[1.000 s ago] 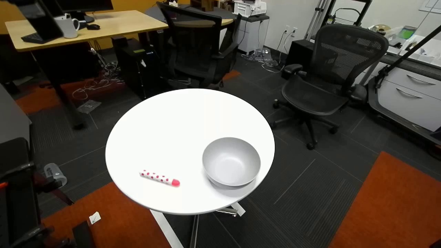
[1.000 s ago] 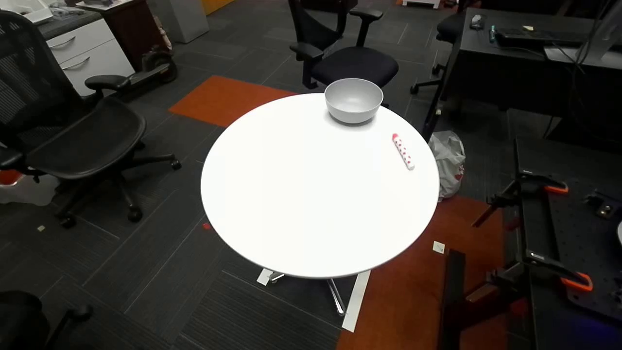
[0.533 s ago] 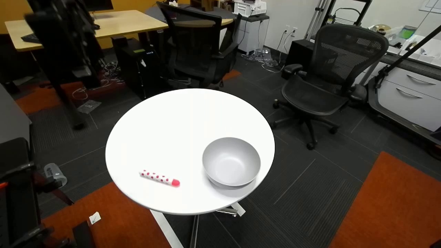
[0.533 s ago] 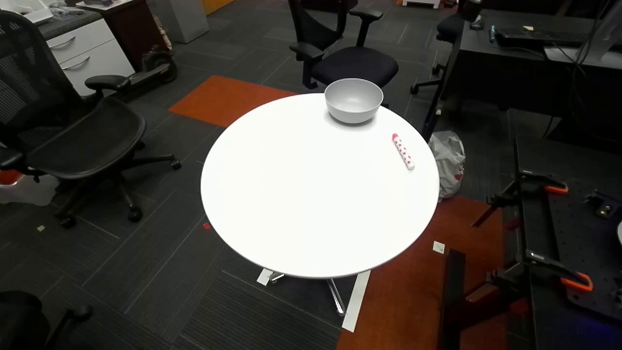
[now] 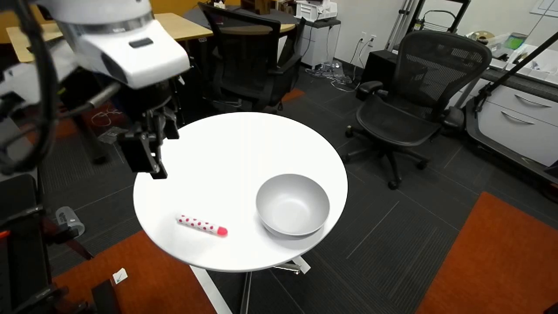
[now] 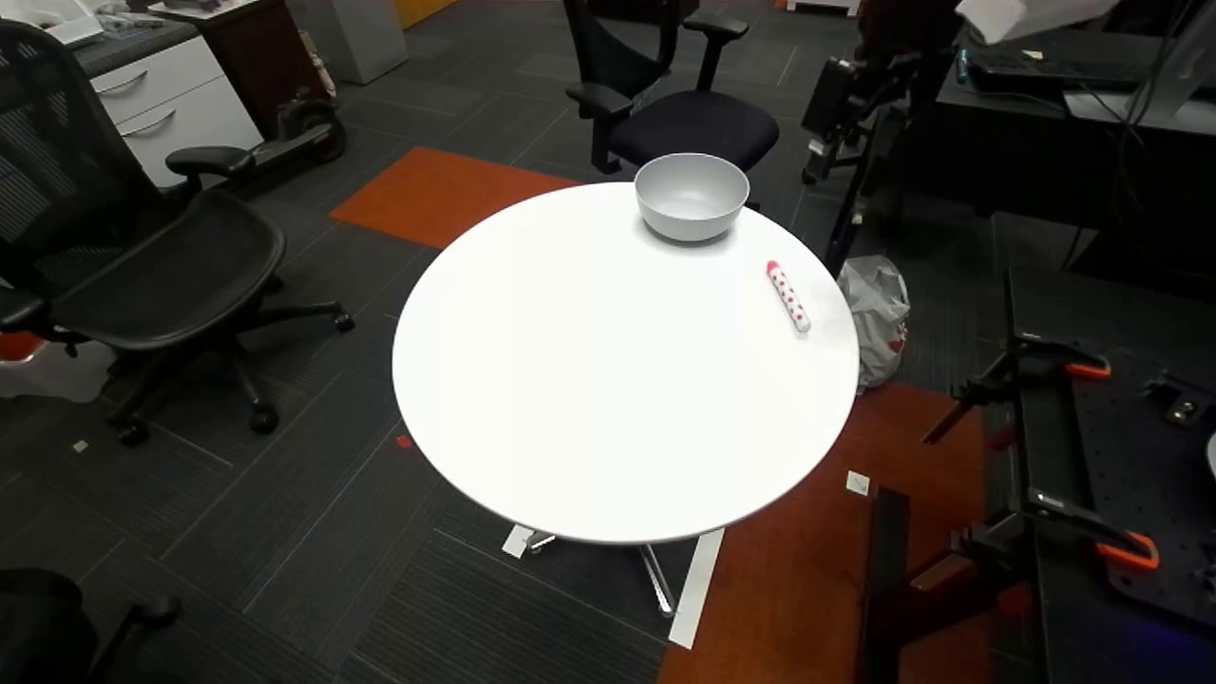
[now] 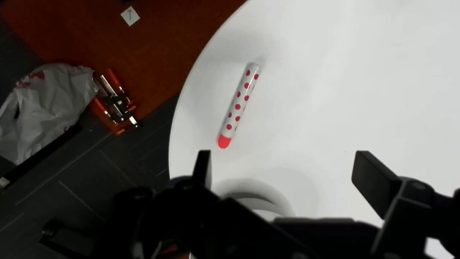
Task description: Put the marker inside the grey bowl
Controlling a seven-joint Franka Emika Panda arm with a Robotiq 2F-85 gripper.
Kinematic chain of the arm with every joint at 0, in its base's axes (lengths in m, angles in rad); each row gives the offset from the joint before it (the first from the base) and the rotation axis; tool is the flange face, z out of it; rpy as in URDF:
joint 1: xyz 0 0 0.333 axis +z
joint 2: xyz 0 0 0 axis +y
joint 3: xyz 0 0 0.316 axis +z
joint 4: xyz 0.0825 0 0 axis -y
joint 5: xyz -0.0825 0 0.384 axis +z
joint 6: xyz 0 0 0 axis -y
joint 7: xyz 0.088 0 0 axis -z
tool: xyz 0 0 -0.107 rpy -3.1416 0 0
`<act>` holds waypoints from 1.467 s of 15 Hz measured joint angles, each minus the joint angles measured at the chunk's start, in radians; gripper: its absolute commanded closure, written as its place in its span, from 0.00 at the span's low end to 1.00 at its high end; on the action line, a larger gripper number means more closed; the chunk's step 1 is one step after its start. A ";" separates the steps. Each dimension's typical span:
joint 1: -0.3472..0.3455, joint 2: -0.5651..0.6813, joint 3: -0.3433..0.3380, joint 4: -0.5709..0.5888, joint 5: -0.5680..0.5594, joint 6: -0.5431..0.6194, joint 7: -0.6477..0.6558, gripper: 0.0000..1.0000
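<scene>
The marker, white with red dots and a red end, lies flat on the round white table. It shows in both exterior views and above the jaws in the wrist view. The grey bowl stands upright beside it near the table's edge, in both exterior views. Its inside looks empty. In the wrist view the grey bowl is mostly hidden behind the gripper. My gripper is open and empty in the air near the table edge; its fingers show wide apart in the wrist view.
A mesh office chair and a wooden desk stand around the table. A dark bench with clamps is beside it. A plastic bag lies on the floor near the table edge.
The arm and gripper have come in from the upper left of an exterior view, down toward the table, and now also show at the other view's upper right. Marker and bowl have not moved.
</scene>
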 measured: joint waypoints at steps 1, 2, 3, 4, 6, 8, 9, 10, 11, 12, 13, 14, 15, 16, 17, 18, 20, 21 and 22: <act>0.000 0.034 0.000 0.000 0.021 0.030 0.002 0.00; 0.000 0.069 -0.001 0.000 0.040 0.061 0.006 0.00; 0.000 0.102 -0.002 0.001 0.058 0.091 0.012 0.00; 0.000 0.136 -0.003 0.003 0.072 0.122 0.017 0.00; 0.000 0.201 -0.003 0.012 0.101 0.172 0.021 0.00; 0.000 0.262 -0.004 0.028 0.128 0.204 0.023 0.00; 0.000 0.291 -0.004 0.040 0.137 0.211 0.027 0.00; 0.000 0.320 -0.004 0.053 0.142 0.216 0.036 0.00; 0.000 0.346 -0.004 0.066 0.145 0.219 0.041 0.00; 0.001 0.370 -0.004 0.078 0.146 0.221 0.051 0.00; 0.001 0.393 -0.004 0.090 0.147 0.221 0.060 0.00; 0.002 0.415 -0.004 0.102 0.148 0.221 0.068 0.00; 0.002 0.434 -0.005 0.113 0.148 0.221 0.076 0.00; 0.002 0.453 -0.005 0.123 0.150 0.222 0.078 0.00; 0.002 0.471 -0.006 0.134 0.154 0.222 0.078 0.00; 0.002 0.487 -0.007 0.143 0.159 0.222 0.078 0.00; 0.002 0.518 -0.010 0.161 0.175 0.222 0.078 0.00; 0.002 0.532 -0.011 0.170 0.181 0.222 0.078 0.00; 0.002 0.545 -0.011 0.178 0.188 0.222 0.078 0.00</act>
